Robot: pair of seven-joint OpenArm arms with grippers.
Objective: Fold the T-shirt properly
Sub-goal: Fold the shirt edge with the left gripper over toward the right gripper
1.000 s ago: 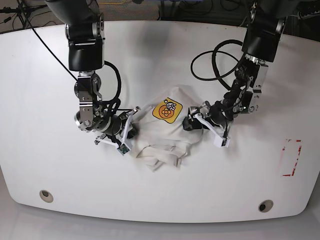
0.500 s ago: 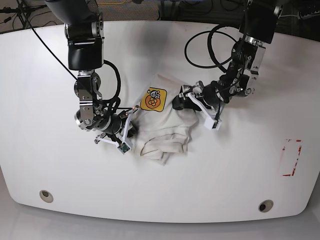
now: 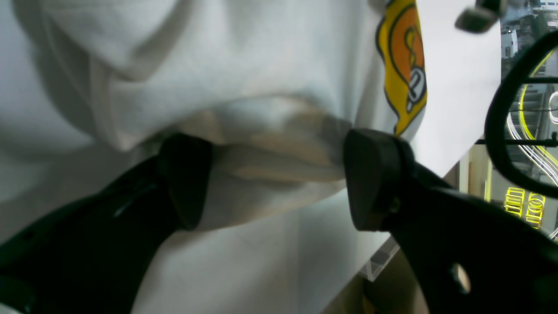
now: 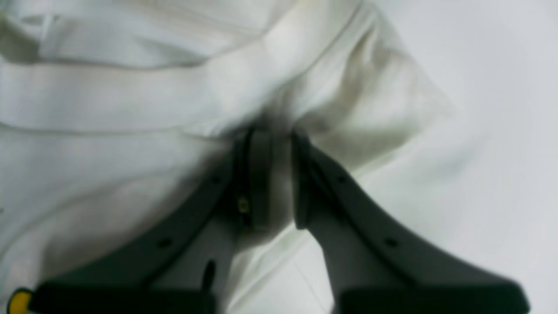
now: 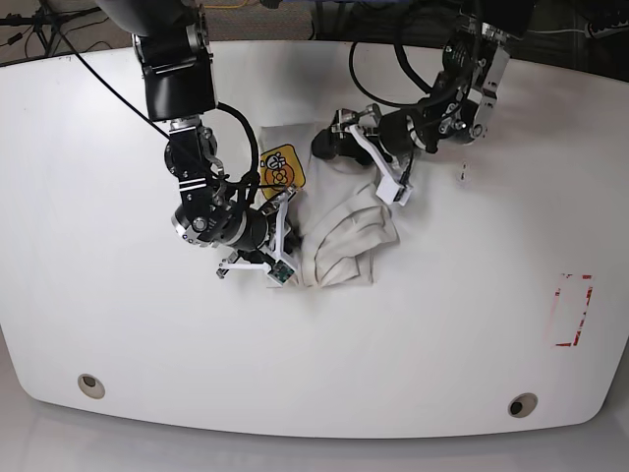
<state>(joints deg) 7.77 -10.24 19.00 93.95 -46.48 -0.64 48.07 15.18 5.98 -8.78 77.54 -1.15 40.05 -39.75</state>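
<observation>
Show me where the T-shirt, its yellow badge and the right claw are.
T-shirt point(image 5: 346, 241), base view, on the bunched cloth on the table.
Yellow badge point(image 5: 281, 168), base view, on the middle of the print.
Right claw point(image 4: 279, 174), right wrist view, between the tips pinching the cloth.

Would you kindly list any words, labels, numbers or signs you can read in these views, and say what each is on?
No readable text in any view.
Badge on the T-shirt: a yellow-orange graphic with dark outlines, no legible lettering.
Red marking on the table: a broken rectangular outline, no characters.
</observation>
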